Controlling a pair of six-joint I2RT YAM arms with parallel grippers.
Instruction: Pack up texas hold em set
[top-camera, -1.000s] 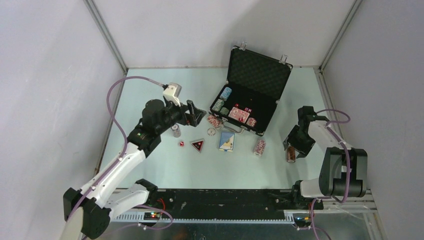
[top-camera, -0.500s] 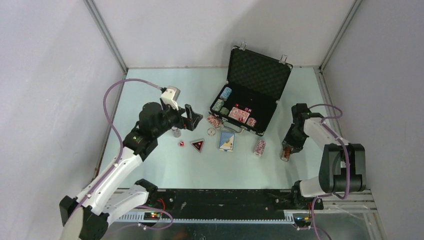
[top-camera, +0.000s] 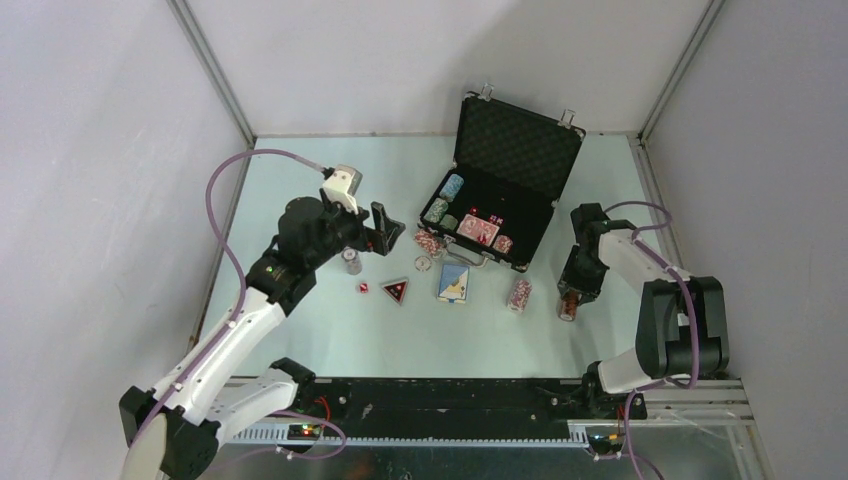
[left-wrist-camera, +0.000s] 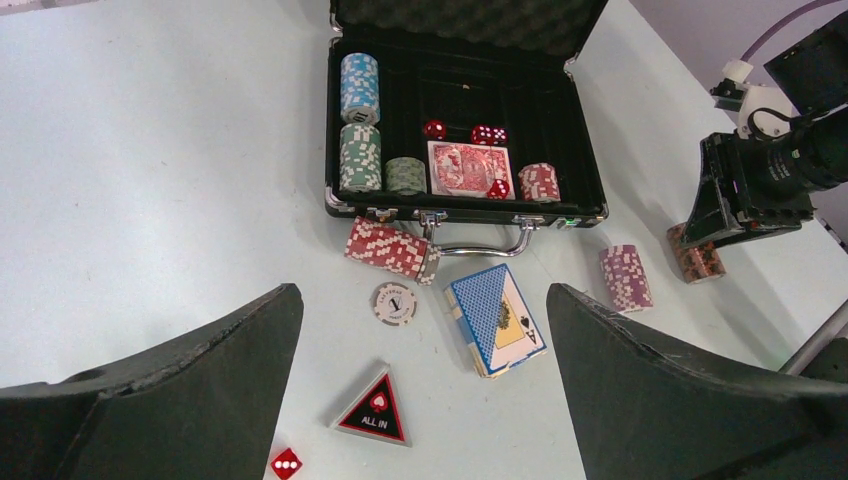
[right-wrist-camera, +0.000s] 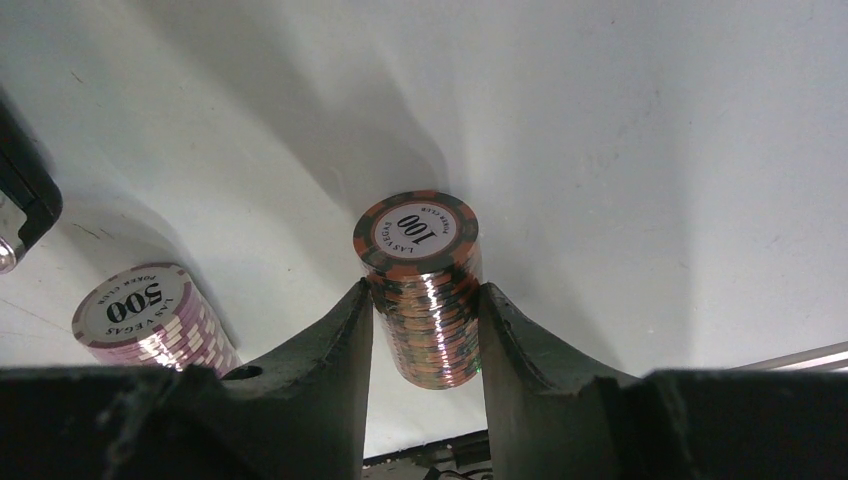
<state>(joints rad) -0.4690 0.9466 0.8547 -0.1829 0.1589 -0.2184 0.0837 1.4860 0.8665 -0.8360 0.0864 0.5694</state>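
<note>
The black briefcase (top-camera: 517, 150) lies open at the back, holding blue (left-wrist-camera: 360, 85) and green (left-wrist-camera: 360, 157) chip stacks, a red deck (left-wrist-camera: 468, 167) and red dice. In front of it lie a red/white stack (left-wrist-camera: 390, 248), the white button (left-wrist-camera: 394, 303), the blue deck (left-wrist-camera: 497, 318), the black triangle (left-wrist-camera: 373, 410) and a red die (left-wrist-camera: 286, 463). My left gripper (left-wrist-camera: 425, 400) is open and empty above the triangle. My right gripper (right-wrist-camera: 425, 300) is shut on a brown chip stack (right-wrist-camera: 425, 275), which is lying on its side on the table right of the case (top-camera: 569, 303).
A purple chip stack (right-wrist-camera: 150, 315) lies just left of the right gripper, also seen in the top view (top-camera: 519, 294). A small grey cylinder (top-camera: 351, 261) stands below the left gripper (top-camera: 388, 236). The enclosure walls close in on both sides.
My right gripper has slid left with the brown chip stack between its fingers. My left arm has shifted only slightly.
</note>
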